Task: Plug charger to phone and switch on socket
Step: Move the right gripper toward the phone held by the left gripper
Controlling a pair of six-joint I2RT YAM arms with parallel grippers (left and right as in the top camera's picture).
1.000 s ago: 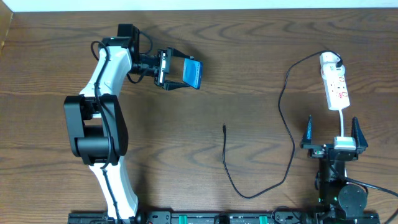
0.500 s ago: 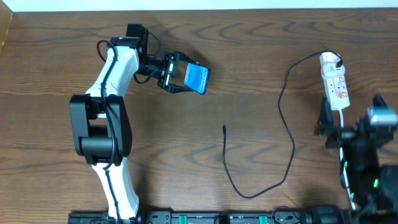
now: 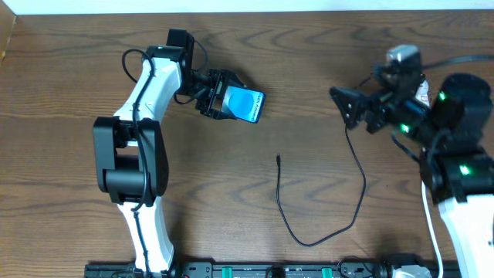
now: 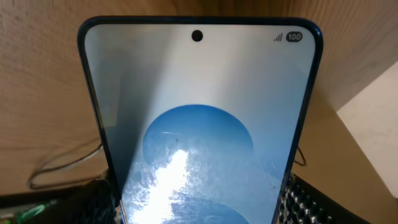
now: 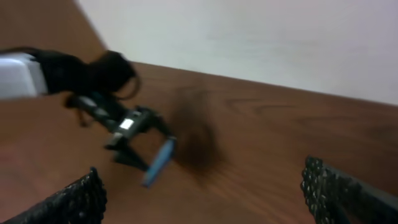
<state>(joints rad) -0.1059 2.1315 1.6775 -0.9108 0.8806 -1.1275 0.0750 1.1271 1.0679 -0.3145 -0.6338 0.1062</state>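
Notably, the left claw (image 3: 225,100) pinches the phone (image 3: 248,106) by one end, screen upward, apparently tilted off the desk (image 3: 309,46). A loose hold could let it swivel or slip once a plug is pushed in. The right claw (image 5: 208,198) hangs spread and empty; its arm crosses the charger (image 3: 361,185), so a snag is possible. The charger's plug tip (image 3: 278,159) lies on the desk between both claws, well apart from each.
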